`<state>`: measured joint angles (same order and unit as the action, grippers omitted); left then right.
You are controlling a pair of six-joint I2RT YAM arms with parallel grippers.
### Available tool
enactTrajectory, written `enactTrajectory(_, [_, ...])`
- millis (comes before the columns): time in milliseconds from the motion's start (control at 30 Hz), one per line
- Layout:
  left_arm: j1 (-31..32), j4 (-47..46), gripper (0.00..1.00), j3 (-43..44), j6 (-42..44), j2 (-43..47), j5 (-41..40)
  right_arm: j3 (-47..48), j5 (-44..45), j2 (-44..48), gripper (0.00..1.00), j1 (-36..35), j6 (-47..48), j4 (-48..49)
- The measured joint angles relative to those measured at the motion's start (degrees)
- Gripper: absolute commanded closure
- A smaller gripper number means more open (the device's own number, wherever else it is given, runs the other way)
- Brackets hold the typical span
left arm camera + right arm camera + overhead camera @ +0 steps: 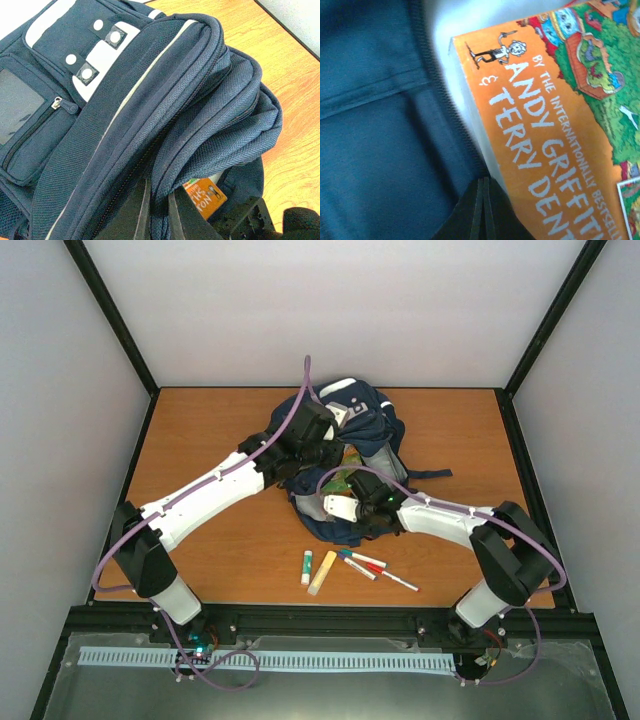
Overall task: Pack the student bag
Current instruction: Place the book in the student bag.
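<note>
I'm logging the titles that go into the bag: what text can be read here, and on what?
"BY THE INTERNATIONALLY BESTSELL" (cut off): orange book cover, right wrist view.
"ANDY GRIFFIT" (cut off): same cover.
"& TERRY DENT" (cut off): same cover.
"HS" and "TON": book corner, left wrist view; the rest is hidden.
On the student bag: no lettering shows.
On the glue stick and markers: too small to read.

An orange-brown wooden table (210, 430) bears a large navy-blue fabric backpack (372, 422). Near its front edge lie a white glue stick (307, 567), a flat yellow stick (322, 572) and white pens (365, 563) with red, blue and green caps.
</note>
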<state>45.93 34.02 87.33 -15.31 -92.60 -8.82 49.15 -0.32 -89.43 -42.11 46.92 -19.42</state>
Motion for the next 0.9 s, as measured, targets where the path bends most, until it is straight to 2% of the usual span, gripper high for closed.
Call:
enactTrajectory(300, [-0.24, 0.0, 0.99, 0.0, 0.0, 0.0, 1.22, 2.71, 9.81, -3.58, 0.97, 0.0, 2.93, 9.22])
enactTrajectory(767, [-0.33, 0.02, 0.99, 0.0, -0.02, 0.0, 2.01, 2.08, 13.05, -7.37, 0.97, 0.0, 1.31, 20.48])
enactTrajectory(900, [-0.35, 0.02, 0.99, 0.0, -0.02, 0.0, 2.05, 1.81, 12.7, -7.23, 0.95, 0.0, -0.24, 20.74])
